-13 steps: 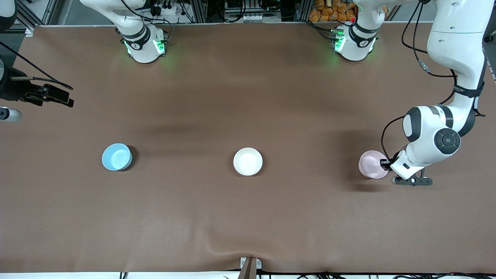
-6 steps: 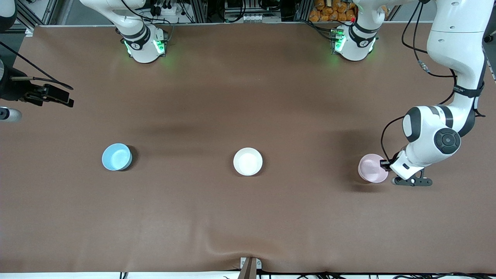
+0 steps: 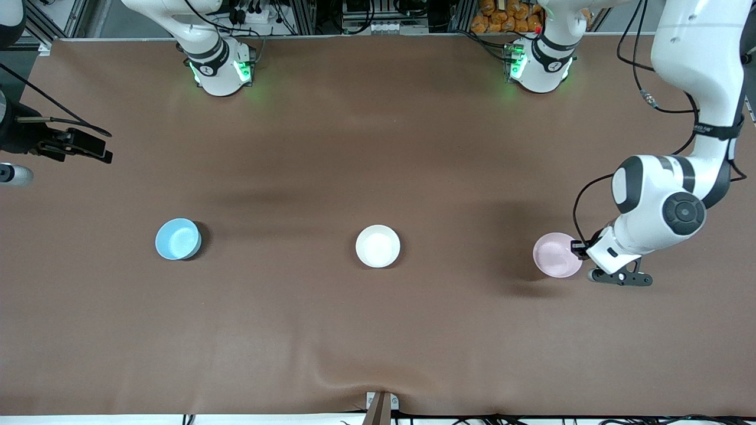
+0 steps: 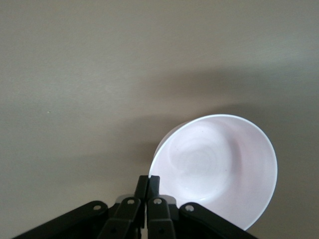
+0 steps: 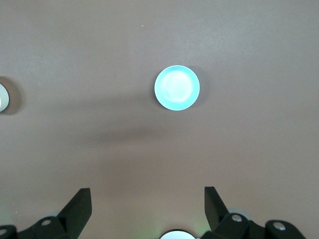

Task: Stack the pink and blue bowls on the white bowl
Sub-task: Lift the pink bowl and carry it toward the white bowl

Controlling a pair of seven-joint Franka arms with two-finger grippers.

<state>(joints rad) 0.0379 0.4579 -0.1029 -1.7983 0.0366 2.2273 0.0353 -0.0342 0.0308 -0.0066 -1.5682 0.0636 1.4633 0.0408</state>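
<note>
Left arm lifts pink bowl by its rim

Right gripper (image 5: 147, 206) waits high, jaws spread, blue bowl (image 3: 178, 238) below them; white bowl (image 3: 378, 246) mid-table; left gripper (image 4: 148, 180) pinches the pink bowl (image 3: 555, 255), raised above the table (image 3: 378, 330).

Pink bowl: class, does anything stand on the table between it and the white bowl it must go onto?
Nothing visible does. The left gripper is shut on the pink bowl's rim, and only bare table lies between it and the white bowl.
</note>
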